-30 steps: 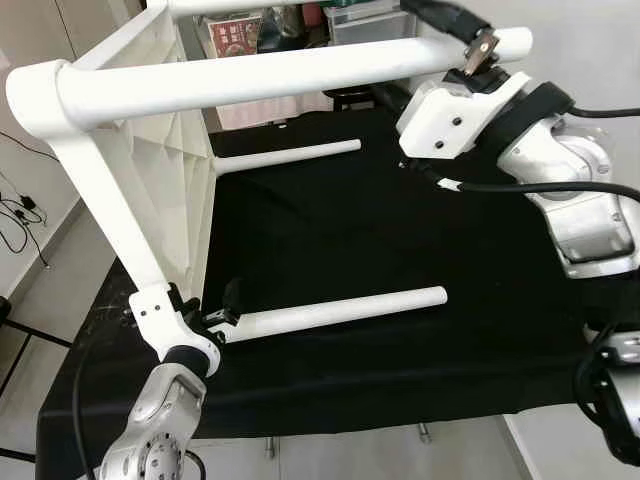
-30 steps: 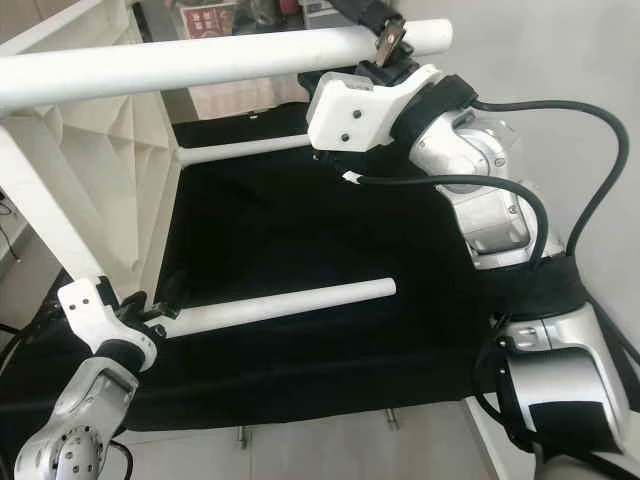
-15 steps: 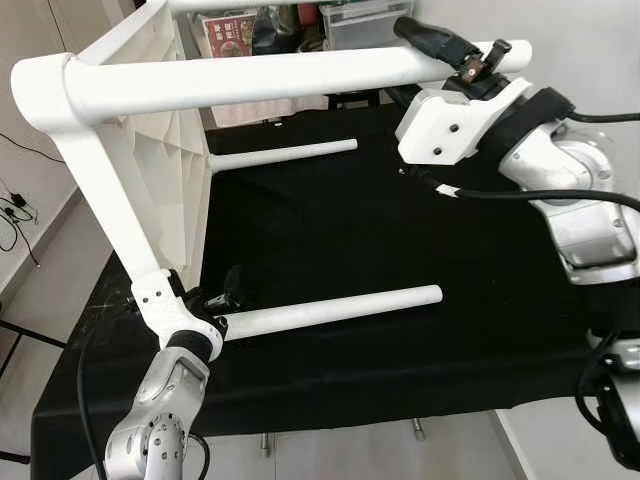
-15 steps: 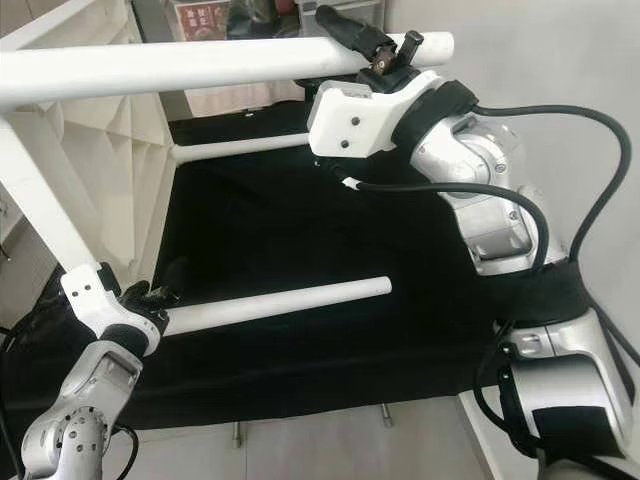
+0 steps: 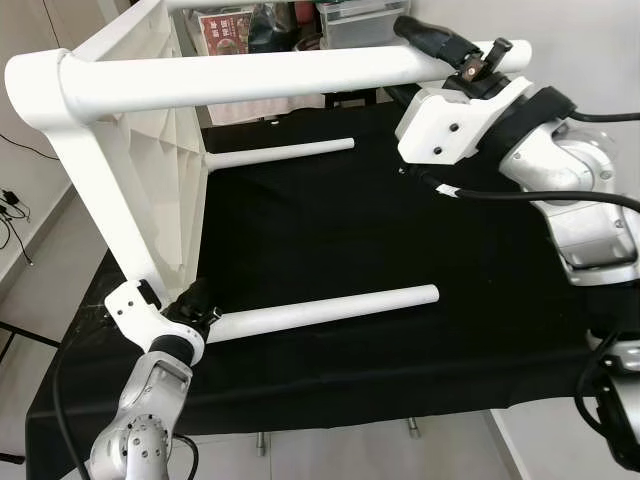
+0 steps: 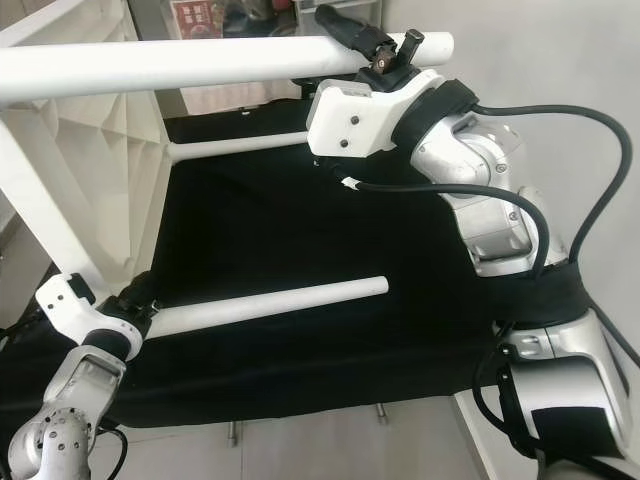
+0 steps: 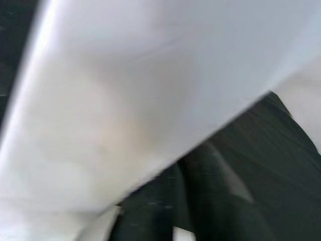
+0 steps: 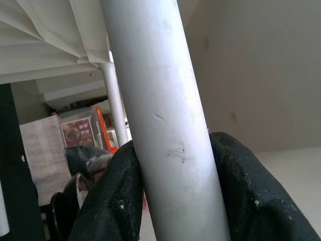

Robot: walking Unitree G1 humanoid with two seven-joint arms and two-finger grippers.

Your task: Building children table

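Observation:
A white children's table lies on its side on a black cloth (image 5: 380,220), its ribbed top (image 5: 150,170) standing upright at the left and its legs pointing right. My right gripper (image 5: 420,62) is shut on the upper near leg (image 5: 250,80) close to its free end; in the right wrist view both black fingers (image 8: 115,196) press on that tube (image 8: 170,125). My left gripper (image 5: 200,308) is still moving at the lower near leg (image 5: 330,308) where it meets the top. The left wrist view is blurred white leg (image 7: 125,100). A far lower leg (image 5: 280,153) lies behind.
Boxes and clutter (image 5: 235,30) stand behind the table. Pale floor with cables (image 5: 15,215) lies to the left. The cloth's front edge (image 5: 350,405) runs just below the lower leg, and a plain wall (image 5: 590,40) rises at the right.
My left wrist has slid left along the lower leg toward the table top and turned. The right gripper has barely moved on the upper leg.

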